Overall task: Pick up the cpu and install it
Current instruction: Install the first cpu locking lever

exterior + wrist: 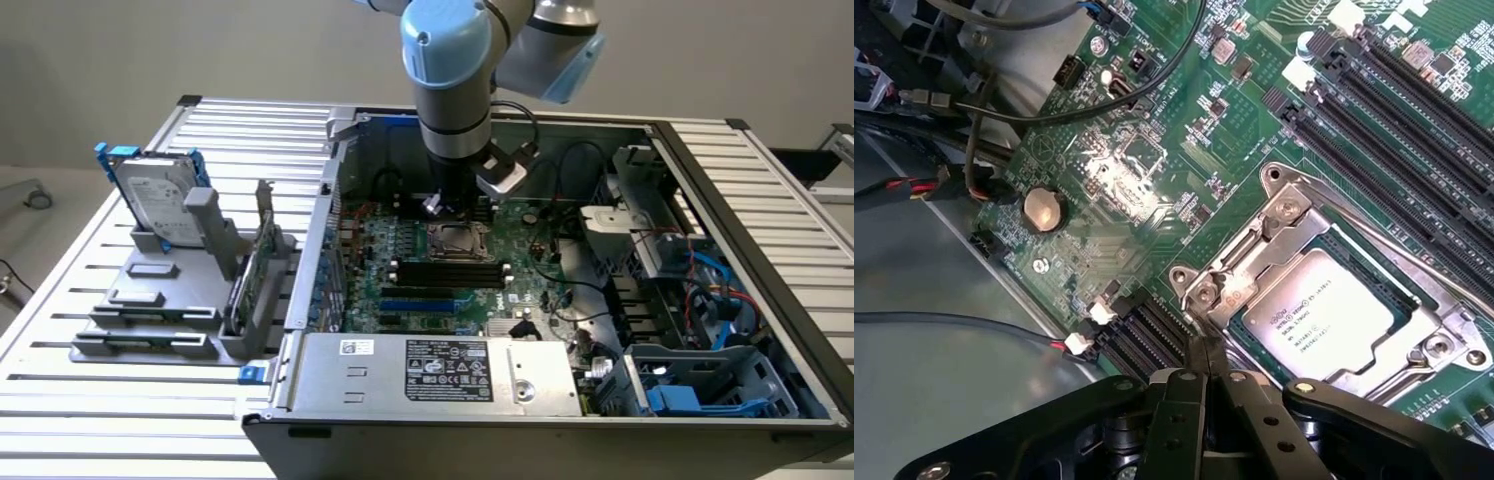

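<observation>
The cpu, a silver-grey square chip with printed lettering, lies flat inside the metal-framed socket on the green motherboard. The frame's plate rests over the chip's edges. My gripper is shut, its black fingers pressed together with nothing between them. The tips hover just beside the socket's corner screw. In the exterior view, the gripper hangs inside the open computer case, right above the far edge of the socket.
Black memory slots run beside the socket. Cables and a coin battery lie on its other side. The power supply fills the case's front. A hard drive with blue bracket stands on a grey rack at the exterior view's left.
</observation>
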Robot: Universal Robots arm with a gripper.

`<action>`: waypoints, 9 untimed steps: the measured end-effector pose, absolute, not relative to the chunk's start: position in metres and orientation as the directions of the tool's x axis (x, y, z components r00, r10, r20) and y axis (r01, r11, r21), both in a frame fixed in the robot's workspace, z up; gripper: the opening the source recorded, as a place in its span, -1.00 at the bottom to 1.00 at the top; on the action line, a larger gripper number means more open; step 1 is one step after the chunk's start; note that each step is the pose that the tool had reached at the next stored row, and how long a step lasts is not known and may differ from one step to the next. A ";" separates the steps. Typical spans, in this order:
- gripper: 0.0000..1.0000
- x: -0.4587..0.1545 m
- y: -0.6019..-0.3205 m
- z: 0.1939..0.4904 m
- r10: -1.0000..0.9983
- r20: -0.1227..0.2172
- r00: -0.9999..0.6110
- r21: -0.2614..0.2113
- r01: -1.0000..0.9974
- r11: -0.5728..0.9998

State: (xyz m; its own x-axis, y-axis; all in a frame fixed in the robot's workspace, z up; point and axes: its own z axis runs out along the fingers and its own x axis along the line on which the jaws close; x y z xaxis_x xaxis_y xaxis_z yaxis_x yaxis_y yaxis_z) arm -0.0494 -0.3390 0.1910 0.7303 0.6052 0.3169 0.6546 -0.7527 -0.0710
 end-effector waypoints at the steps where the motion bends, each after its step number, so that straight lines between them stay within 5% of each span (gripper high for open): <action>1: -0.79 -0.049 -0.339 0.192 0.604 0.316 0.732 -0.072 0.653 -0.754; 9: -0.79 -0.049 -0.346 0.213 0.591 0.310 0.745 -0.080 0.640 -0.764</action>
